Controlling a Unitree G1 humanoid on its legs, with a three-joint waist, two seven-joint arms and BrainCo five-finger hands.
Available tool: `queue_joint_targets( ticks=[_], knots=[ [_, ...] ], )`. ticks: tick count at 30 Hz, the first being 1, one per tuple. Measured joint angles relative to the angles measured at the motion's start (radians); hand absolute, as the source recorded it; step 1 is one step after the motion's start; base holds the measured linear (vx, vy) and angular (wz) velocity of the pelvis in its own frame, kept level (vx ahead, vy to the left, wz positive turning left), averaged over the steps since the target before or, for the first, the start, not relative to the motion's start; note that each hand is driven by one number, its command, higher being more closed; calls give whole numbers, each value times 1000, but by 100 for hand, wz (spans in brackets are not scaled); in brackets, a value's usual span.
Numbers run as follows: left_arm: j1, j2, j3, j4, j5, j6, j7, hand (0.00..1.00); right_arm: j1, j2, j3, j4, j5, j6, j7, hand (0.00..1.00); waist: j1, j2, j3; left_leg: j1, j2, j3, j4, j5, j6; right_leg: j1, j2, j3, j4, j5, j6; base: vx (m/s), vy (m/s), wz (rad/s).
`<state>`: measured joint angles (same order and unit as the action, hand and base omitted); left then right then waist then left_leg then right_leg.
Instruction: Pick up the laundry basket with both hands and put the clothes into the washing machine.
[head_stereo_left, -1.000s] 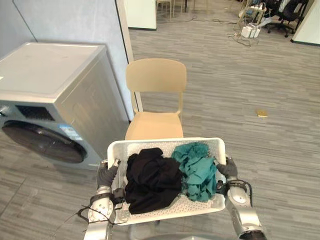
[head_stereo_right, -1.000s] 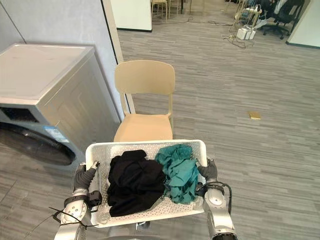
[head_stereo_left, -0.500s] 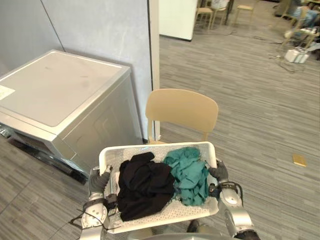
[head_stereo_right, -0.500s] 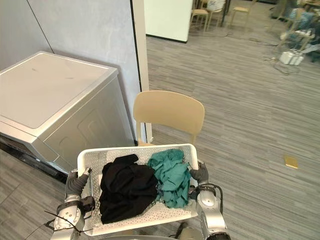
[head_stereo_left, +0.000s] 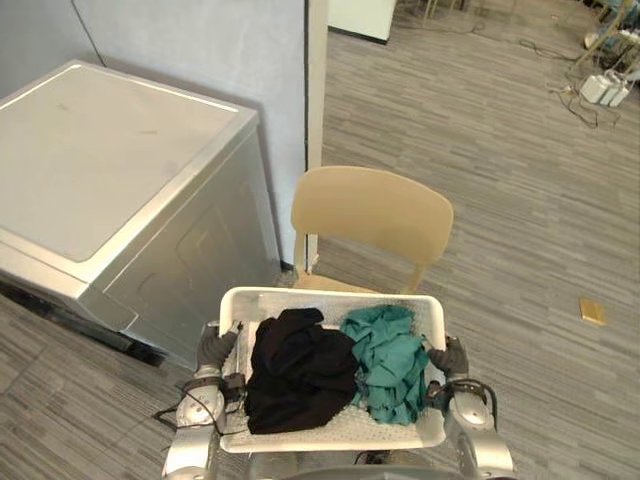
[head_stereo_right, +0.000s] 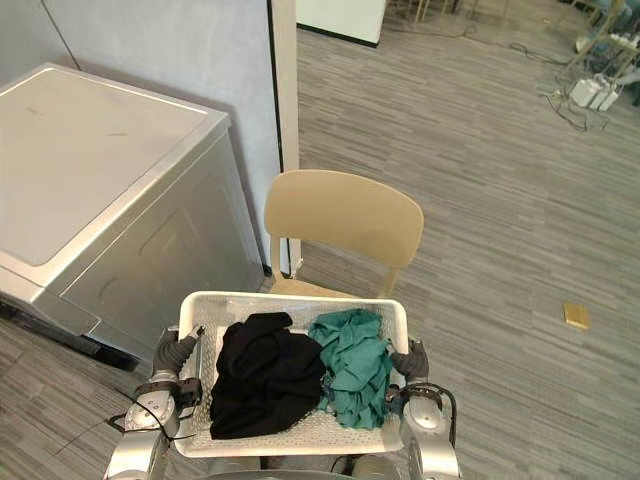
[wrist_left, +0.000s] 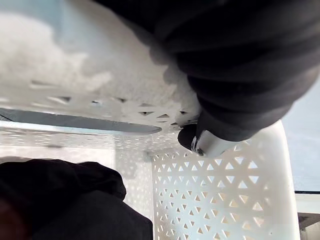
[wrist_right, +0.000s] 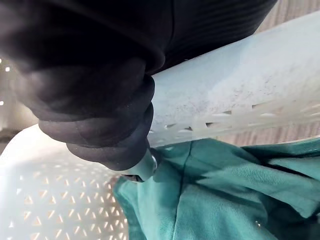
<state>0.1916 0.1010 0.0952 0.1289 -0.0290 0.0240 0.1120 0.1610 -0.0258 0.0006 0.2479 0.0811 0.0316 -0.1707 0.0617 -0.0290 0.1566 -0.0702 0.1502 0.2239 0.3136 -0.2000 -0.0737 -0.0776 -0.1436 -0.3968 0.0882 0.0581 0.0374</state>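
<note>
Left hand (head_stereo_left: 213, 347) clamped on the left short rim of the white perforated plastic laundry basket (head_stereo_left: 330, 300); in the left wrist view the thumb (wrist_left: 200, 142) hooks over the rim into the basket, other fingers hidden under it. Right hand (head_stereo_left: 450, 357) grips the right rim the same way, w/ thumb tip (wrist_right: 142, 167) inside, touching the crumpled teal garment (head_stereo_left: 392, 360). Basket is held up off the floor btwn both hands, roughly level. Crumpled black garment (head_stereo_left: 300, 370) lies in its left half, teal in the right, the two touching. Beige plastic chair (head_stereo_left: 372, 215) just beyond; silver-grey washing machine (head_stereo_left: 100, 180) to the left, apart from the basket.
</note>
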Motion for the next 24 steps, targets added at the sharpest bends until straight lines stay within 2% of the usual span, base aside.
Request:
queue_joint_targets(
  ticks=[3,6,10,14,17,23,24],
  knots=[
    [-94,9,9,78,-2,-1,0,100,-52,-5,-4,5,-2,14,-3,100,0,0,67,-50,9,23,11,8,6,-74,-1,25,28,9,-12,-123,-19,-27],
    [-179,23,4,125,-14,-1,1,100,-117,-10,-30,26,-4,22,-8,100,-2,-12,138,-88,8,25,19,22,5,-113,1,38,34,23,-23,-141,-46,-11],
    [-375,62,-10,217,-62,-14,28,100,-281,-39,-53,44,-5,23,-57,100,-19,-33,238,-207,16,23,64,41,8,-215,1,43,38,67,-42,-169,-51,-5],
    [-591,110,-14,391,-68,-24,53,100,-407,-44,-60,94,-4,21,-111,100,-19,-44,256,-290,26,18,97,48,16,-271,9,41,10,108,-51,-143,-24,-3],
    [-685,146,-14,440,-67,-23,66,100,-472,-46,-60,120,-3,14,-132,100,-21,-51,278,-324,28,12,114,52,20,-287,13,41,-7,129,-53,-84,18,0],
    [-722,162,-12,471,-56,-12,66,100,-488,-45,-55,127,-12,14,-132,100,-18,-68,311,-356,34,-5,124,55,18,-303,18,29,-9,131,-54,-25,14,6],
    [-722,163,-12,471,-53,-6,66,0,-488,-45,-53,130,-13,14,-132,0,-18,-71,321,-356,34,-5,125,55,18,-304,19,27,-9,131,-54,0,0,0]
  ],
)
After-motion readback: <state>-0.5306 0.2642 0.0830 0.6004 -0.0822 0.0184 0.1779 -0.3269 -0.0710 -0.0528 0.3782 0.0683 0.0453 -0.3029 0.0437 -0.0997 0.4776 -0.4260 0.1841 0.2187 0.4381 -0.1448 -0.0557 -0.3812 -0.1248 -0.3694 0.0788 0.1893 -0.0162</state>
